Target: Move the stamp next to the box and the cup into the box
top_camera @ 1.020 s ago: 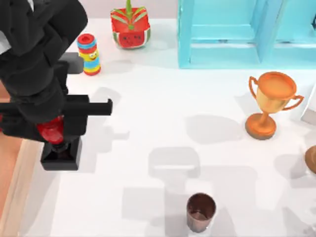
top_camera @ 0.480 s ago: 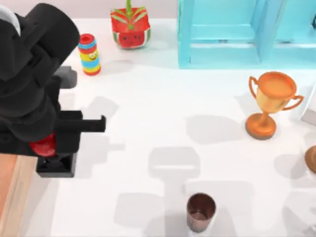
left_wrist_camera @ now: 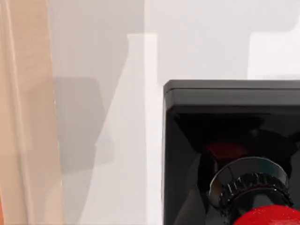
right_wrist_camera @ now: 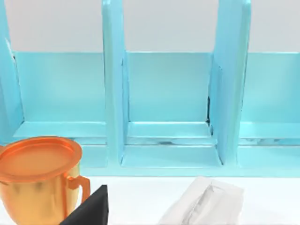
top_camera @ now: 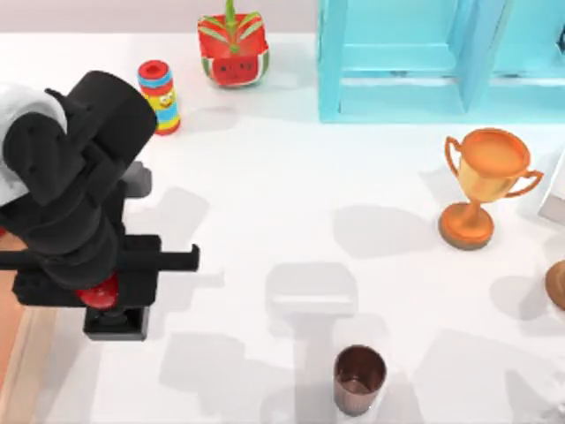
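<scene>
Copper-brown metallic cup (top_camera: 358,379): near edge of the table, upright, right of centre, well apart from both arms, untouched.

Stamp, black square block base with glossy red knob (top_camera: 115,311): at the table's left, just beside the light-brown wooden box wall (top_camera: 19,362). Over the last second it travelled left toward the box, then back a little to the right and nearer the front edge. Judgement: the stamp half of the task looks nearly done, the release pending; the cup half is not yet begun.

Left gripper (top_camera: 104,296): directly over the stamp, black body covering the knob from above; whether its fingers are pinching the knob or spread I cannot tell.

Left wrist view adds: the stamp's base (left_wrist_camera: 225,140) and the box's wooden wall (left_wrist_camera: 23,117) are apart, with a strip of bare white table between them.

Right arm: parked at the table's right. Its wrist view adds the turquoise shelf unit's (right_wrist_camera: 168,103) three open compartments, the orange trophy's bowl (right_wrist_camera: 37,173) and a white crumpled packet (right_wrist_camera: 206,201).

Far edge, top view: striped multicoloured ring stack (top_camera: 159,95); red watermelon-shaped toy (top_camera: 233,51).
</scene>
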Available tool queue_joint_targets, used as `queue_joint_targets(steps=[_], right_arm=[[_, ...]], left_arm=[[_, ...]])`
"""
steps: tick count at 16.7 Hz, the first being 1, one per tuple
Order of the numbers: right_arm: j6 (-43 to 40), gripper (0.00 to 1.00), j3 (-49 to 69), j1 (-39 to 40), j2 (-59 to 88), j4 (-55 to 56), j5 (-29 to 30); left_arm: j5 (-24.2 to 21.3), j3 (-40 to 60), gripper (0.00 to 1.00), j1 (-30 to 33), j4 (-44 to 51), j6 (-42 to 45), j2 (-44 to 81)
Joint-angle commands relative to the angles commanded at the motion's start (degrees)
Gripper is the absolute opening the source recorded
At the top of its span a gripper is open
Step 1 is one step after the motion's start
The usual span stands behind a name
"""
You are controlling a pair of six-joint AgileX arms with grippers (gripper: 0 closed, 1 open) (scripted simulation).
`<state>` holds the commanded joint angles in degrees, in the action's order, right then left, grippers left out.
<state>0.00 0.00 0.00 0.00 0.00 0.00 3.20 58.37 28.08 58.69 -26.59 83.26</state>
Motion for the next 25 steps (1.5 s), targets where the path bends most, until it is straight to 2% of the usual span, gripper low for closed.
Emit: queue_joint_targets(steps=[6,19,25], right_arm=[[0.0,1.00,0.0,0.0,0.0,0.0,0.0],[0.0,1.00,0.0,0.0,0.0,0.0,0.0],[0.0,1.00,0.0,0.0,0.0,0.0,0.0]], left_arm=[[0.0,-1.8,0.00,0.0,-2.2,0.1,0.3],[0.0,-1.8,0.98,0.0,-2.2,0.1,0.3],[0.0,-1.8,1.00,0.0,-2.2,0.1,0.3]])
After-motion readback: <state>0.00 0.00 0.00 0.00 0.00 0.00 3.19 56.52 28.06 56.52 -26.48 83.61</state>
